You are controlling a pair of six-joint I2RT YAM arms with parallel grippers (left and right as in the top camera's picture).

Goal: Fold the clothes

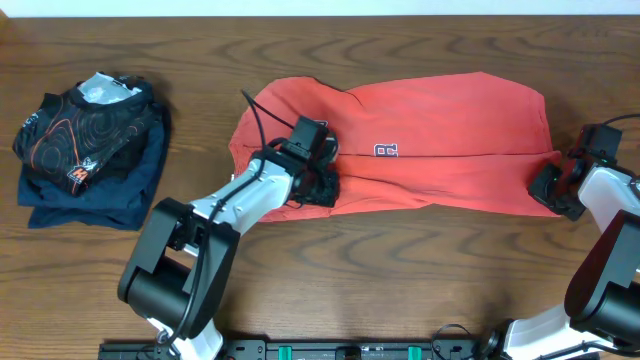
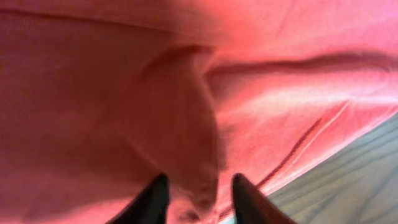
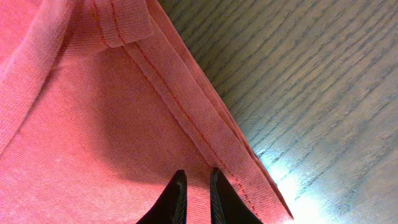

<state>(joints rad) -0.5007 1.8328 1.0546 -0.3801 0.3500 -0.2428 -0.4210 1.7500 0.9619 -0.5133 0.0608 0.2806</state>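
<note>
The coral-red T-shirt (image 1: 440, 140) lies stretched sideways across the middle of the table, with a small navy-and-white print (image 1: 386, 150) showing. My left gripper (image 1: 322, 185) is low on the shirt's left part. In the left wrist view its fingers (image 2: 194, 199) are closing on a raised ridge of the red cloth (image 2: 280, 93). My right gripper (image 1: 545, 185) is at the shirt's lower right corner. In the right wrist view its fingers (image 3: 198, 199) are nearly together on the stitched hem of the shirt (image 3: 93, 124).
A black garment with orange contour lines (image 1: 85, 125) lies on a folded navy-blue garment (image 1: 110, 200) at the far left. Bare wood table (image 1: 420, 270) lies in front of the shirt and shows beside the hem in the right wrist view (image 3: 311, 81).
</note>
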